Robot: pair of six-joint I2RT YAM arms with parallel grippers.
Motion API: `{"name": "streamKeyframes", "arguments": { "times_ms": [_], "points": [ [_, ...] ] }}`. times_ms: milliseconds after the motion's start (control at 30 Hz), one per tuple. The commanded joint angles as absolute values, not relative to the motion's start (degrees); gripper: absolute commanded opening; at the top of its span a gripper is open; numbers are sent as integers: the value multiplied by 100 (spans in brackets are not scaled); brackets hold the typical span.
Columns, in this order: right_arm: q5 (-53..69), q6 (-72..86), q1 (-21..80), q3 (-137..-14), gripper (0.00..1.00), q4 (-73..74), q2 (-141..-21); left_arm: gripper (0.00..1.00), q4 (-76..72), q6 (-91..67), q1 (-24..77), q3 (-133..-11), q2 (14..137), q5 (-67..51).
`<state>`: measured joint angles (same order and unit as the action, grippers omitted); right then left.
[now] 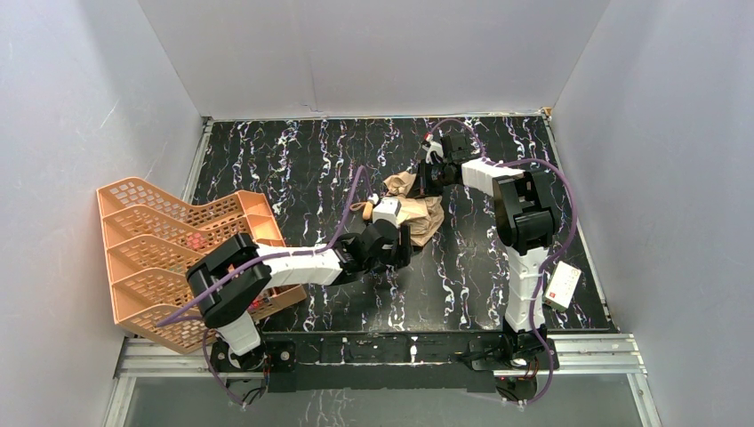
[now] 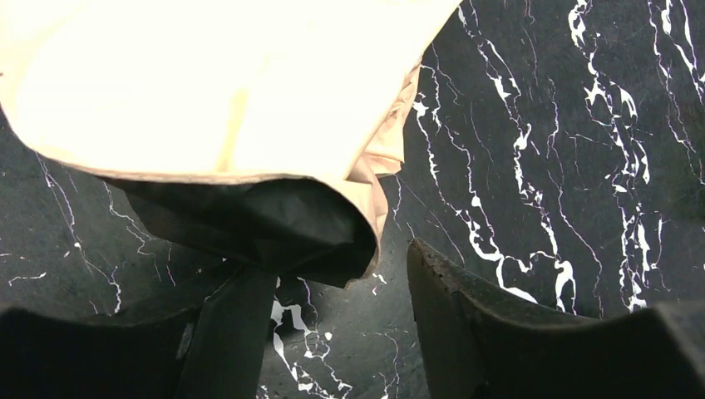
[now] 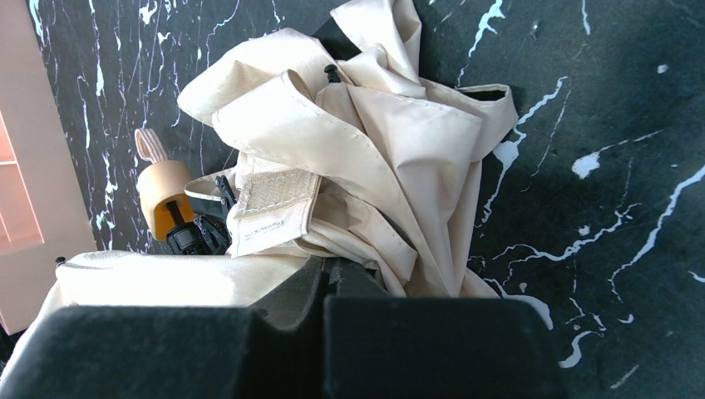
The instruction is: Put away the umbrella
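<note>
Your umbrella [image 1: 416, 212] lies collapsed and crumpled on the black marbled table [image 1: 293, 160], about mid-table. It is well apart from the orange mesh rack [image 1: 169, 253] at the left edge and not in it. The tan side of the canopy [image 3: 391, 141] faces mostly up.

Left gripper [image 1: 402, 233]: low, at the near side of the bundle. In the left wrist view the jaws stand apart, 2 fingers [image 2: 453, 312] in frame, bare table between them. The canopy's black lining [image 2: 266, 229] hangs just over the left-hand finger; touching or not, you can't tell. Nothing is clamped there.

Right gripper [image 1: 429, 181]: at the far side of the bundle. In the right wrist view the jaws are pressed together and tan folds run straight into the tips, cloth drawn in toward them. That reads as a pinch on the canopy.

Handle [image 3: 164, 198]: round, tan, lying on the table left of the right gripper in that view, with a striped loop [image 3: 150, 143] at its end. The closure strap [image 3: 270, 199], with a fuzzy patch, lies across the folds just beside the handle. From above, the handle pokes out of the bundle's left side, toward the rack.
</note>
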<state>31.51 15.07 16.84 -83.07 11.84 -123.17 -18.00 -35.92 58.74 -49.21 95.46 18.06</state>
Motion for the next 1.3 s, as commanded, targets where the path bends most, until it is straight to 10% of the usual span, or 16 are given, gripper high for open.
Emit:
{"name": "streamKeyframes", "arguments": {
  "times_ms": [0,400,1267],
  "points": [
    [2452,1240,1582,-8064,3,1701,-12609,52,-1960,-3572,5897,-5162,9604,2120],
    [2375,1158,1582,-8051,2,1750,-12570,0,-1499,-3080,5897,-5265,9230,2436],
    [2421,1064,1579,-8112,2,1805,-12679,0,494,-1261,5808,-6381,7409,163]
  ]
}}
